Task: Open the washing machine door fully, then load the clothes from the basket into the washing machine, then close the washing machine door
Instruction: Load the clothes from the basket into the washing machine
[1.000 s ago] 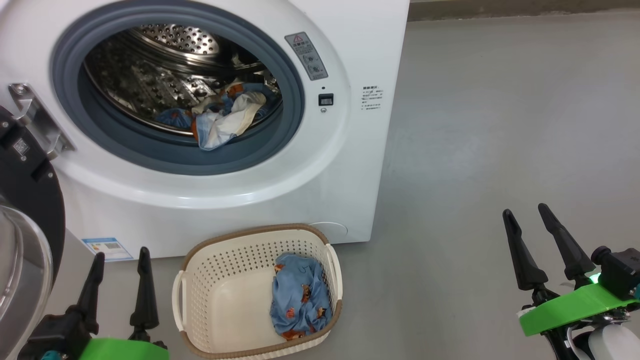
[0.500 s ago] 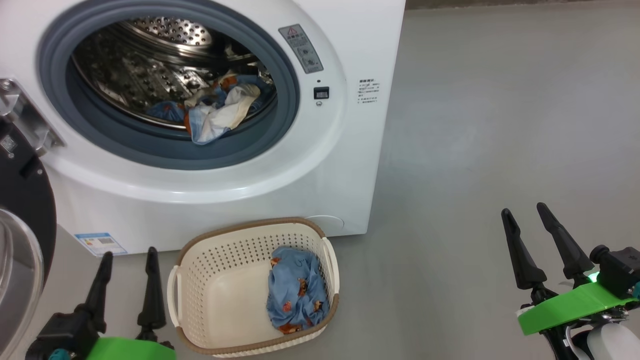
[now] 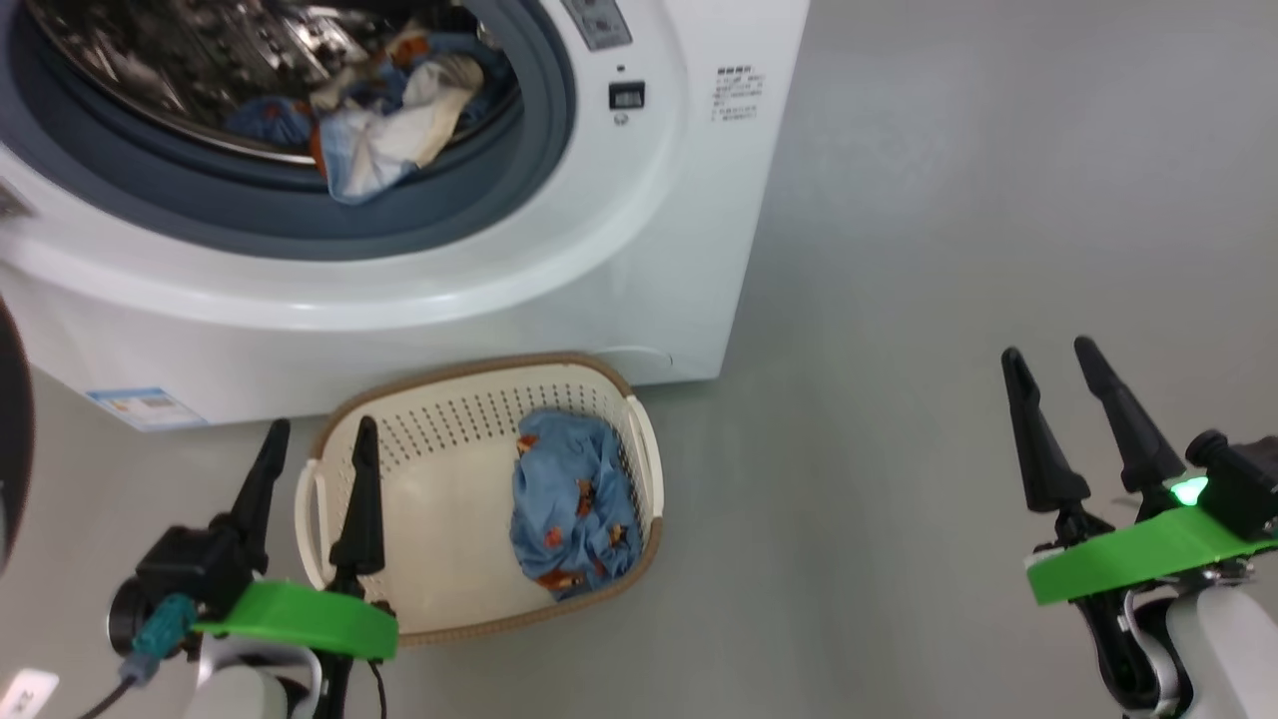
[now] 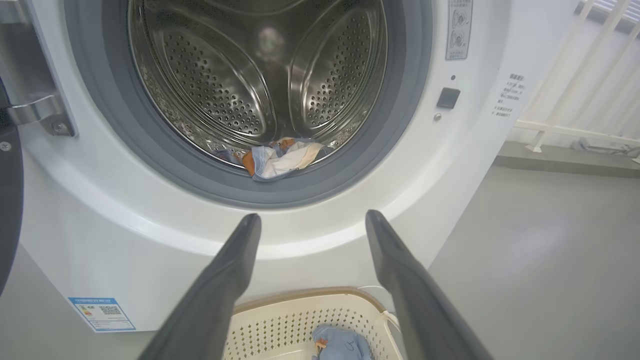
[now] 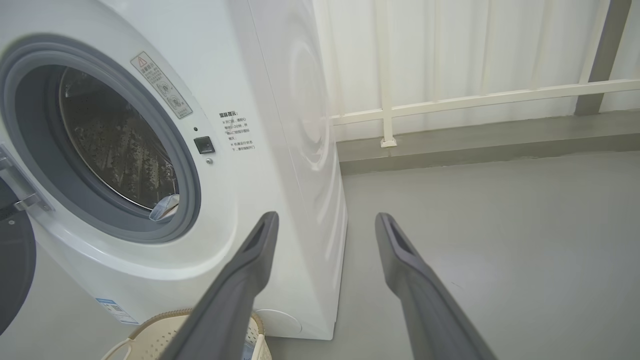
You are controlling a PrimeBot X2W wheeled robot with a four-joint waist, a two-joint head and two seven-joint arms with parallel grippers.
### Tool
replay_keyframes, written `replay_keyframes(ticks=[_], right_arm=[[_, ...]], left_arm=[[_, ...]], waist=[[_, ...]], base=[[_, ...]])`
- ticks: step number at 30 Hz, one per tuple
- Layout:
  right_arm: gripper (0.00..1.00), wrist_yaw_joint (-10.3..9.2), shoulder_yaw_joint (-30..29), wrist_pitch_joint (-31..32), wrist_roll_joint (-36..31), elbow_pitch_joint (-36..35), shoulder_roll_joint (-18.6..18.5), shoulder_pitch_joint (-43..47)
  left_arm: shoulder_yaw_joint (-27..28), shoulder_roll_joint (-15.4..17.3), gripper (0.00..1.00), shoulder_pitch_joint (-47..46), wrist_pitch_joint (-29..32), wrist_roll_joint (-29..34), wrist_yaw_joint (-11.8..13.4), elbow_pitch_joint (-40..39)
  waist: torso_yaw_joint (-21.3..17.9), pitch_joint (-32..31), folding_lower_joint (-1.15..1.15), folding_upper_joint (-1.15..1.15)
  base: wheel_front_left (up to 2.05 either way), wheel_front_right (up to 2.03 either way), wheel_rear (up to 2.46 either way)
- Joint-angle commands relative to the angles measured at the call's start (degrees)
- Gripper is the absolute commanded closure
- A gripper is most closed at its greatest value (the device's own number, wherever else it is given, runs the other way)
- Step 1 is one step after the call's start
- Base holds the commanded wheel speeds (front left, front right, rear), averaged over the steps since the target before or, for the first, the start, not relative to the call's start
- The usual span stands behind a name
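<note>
Judging by the open door point(image 5: 15, 265), clothes point(image 3: 379, 150) are partly loaded; one piece point(image 3: 569, 509) is left in the basket point(image 3: 469, 367), fingers point(image 3: 361, 499) released

White washing machine point(image 3: 639, 250), door point(image 3: 10, 439) open, blue clothes point(image 3: 569, 499) in drum point(image 4: 225, 90) and cream basket point(image 3: 449, 374)

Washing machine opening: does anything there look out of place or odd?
Yes. One cloth piece hangs out of the drum, over its lip, onto the grey seal, not fully inside. It could get pinched at closing. Nothing looks spilled or damaged.
</note>
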Motion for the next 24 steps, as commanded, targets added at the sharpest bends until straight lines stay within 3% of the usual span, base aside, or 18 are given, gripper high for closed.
replay_keyframes(ticks=[1, 24], right_arm=[[0.0, 0.31, 0.6, -0.5, -0.4, -1.7, -0.4, -2.2], [0.0, 0.31, -0.4, -0.5, -1.6, -3.3, 4.4, -10.5]], left_arm=[[1.2, 1.5, 0.0, -3.1, -0.4, -0.2, 0.0, 0.2], [-7.8, 6.3, 0.0, -19.8, -0.1, -4.2, 0.0, 16.7]], waist=[[-1.3, 6.0, -0.01, 0.0], [-6.0, 24.2, -0.01, 0.0]], base=[[0.0, 0.0, 0.0], [0.0, 0.0, 0.0]])
